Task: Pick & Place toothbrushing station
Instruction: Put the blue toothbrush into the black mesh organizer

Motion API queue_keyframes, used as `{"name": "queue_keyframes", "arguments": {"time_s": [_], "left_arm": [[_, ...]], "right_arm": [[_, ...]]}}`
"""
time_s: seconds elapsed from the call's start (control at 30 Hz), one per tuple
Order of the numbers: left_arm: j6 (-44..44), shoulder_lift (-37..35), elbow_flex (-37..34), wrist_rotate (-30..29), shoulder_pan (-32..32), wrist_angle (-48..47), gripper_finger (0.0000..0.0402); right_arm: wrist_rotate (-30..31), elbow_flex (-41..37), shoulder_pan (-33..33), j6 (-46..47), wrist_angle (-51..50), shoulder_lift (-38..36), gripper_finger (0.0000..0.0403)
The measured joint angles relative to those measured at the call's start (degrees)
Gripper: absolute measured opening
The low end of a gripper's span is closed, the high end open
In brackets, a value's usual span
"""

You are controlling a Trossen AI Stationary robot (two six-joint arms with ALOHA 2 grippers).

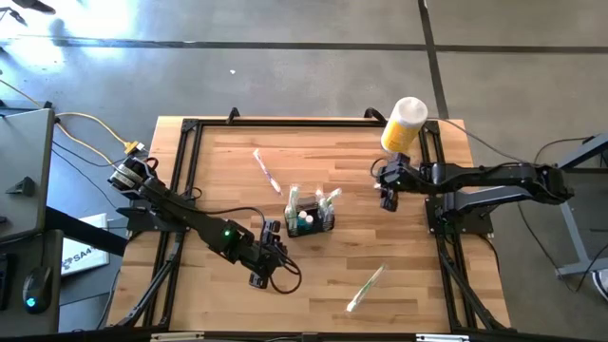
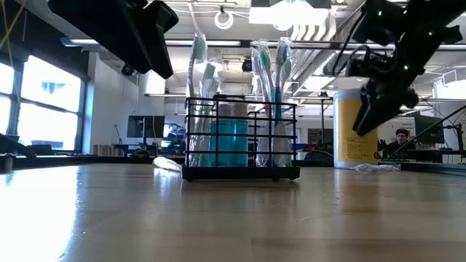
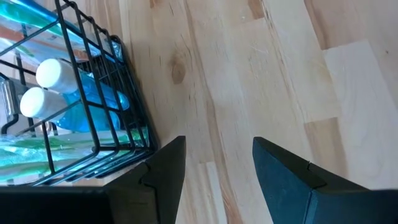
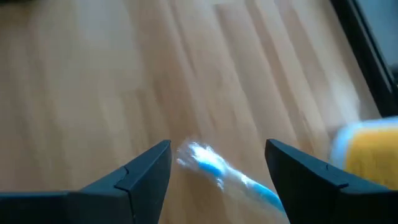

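Note:
The toothbrushing station (image 1: 312, 214), a black wire caddy holding wrapped toothbrushes and blue white-capped tubes, stands on its base mid-table (image 2: 240, 142). My left gripper (image 1: 274, 237) hovers open just off its near-left side, above bare wood (image 3: 217, 162), with the caddy (image 3: 74, 106) beside the fingers. My right gripper (image 1: 388, 195) hangs open above the table at the far right (image 2: 371, 109). A wrapped blue toothbrush (image 4: 214, 167) lies on the wood below the gap between its fingers (image 4: 217, 165).
A yellow cylinder with a white lid (image 1: 404, 123) stands at the far right corner, close behind my right gripper. One wrapped toothbrush (image 1: 264, 171) lies far left of the caddy, and a green one (image 1: 366, 288) lies near the front right. A black frame (image 1: 190, 133) borders the tabletop.

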Motion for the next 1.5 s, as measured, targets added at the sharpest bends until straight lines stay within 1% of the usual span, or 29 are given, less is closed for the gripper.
{"name": "queue_keyframes", "arguments": {"time_s": [0.03, 0.1, 0.17, 0.33, 0.4, 0.53, 0.7, 0.87, 1.03, 1.1, 1.2, 1.27, 1.37, 1.4, 1.5], "left_arm": [[0.22, 0.00, 0.00, 0.00, 0.00, 0.00, 0.0180], [0.41, 0.00, 0.00, -0.02, 0.00, 0.00, 0.0180], [0.41, 0.00, 0.00, -0.10, 0.02, 0.02, 0.0180], [0.38, 0.00, 0.00, -0.29, 0.02, 0.44, 0.0180], [0.38, 0.00, 0.00, -0.28, 0.02, 0.44, 0.0180], [0.18, 0.00, 0.00, -0.26, 0.02, 0.42, 0.0180], [0.48, 0.00, 0.00, -0.26, 0.02, 0.42, 0.0180], [1.46, 0.00, 0.00, -0.25, 0.02, 0.48, 0.0180], [1.26, 0.00, 0.00, -0.16, 0.02, 0.80, 0.0180], [0.27, 0.00, 0.00, 0.09, 0.02, 1.58, 0.0180], [-2.97, 0.00, 0.00, 0.13, 0.00, 2.04, 0.0180], [-4.53, 0.02, 0.00, 0.13, 0.00, 1.94, 0.0180], [-4.60, 0.01, 0.00, 0.13, 0.02, 2.01, 0.0180], [-4.60, 0.02, 0.00, 0.13, 0.01, 2.24, 0.0180], [-4.62, 0.02, 0.00, 0.11, 0.02, 4.21, 0.0180]], "right_arm": [[0.96, -0.19, -0.66, 0.49, -1.04, 0.20, 0.0252], [1.00, -0.13, -2.00, 0.66, -0.04, 0.40, 0.0252], [-0.94, -0.07, -3.67, 0.17, -0.21, 0.80, 0.0252], [-2.82, -0.07, -8.85, -0.54, -0.35, 5.70, 0.0252], [-4.44, -0.08, -10.45, -2.14, -0.49, 8.51, 0.0252], [-6.53, -0.09, -10.96, -3.46, -0.64, 12.82, 0.0252], [-5.80, -0.09, -10.98, -7.84, 0.33, 17.66, 0.0252], [-5.58, 0.62, -11.88, -9.55, 0.45, 23.68, 0.0252], [-8.64, 1.71, -13.74, -9.21, -0.50, 25.61, 0.0246], [-8.85, 2.50, -13.69, -8.68, -1.52, 25.94, 0.0229], [-9.11, 3.30, -13.61, -8.35, -2.72, 26.26, 0.0176], [-8.60, 3.34, -13.57, -9.04, -2.33, 26.32, 0.0124], [-9.04, 3.26, -12.83, -10.92, -2.72, 26.39, 0.0036], [-8.97, 3.27, -12.54, -11.55, -2.73, 26.39, 0.0020], [-8.00, 3.34, -10.96, -9.58, -2.32, 26.39, 0.0009]]}}
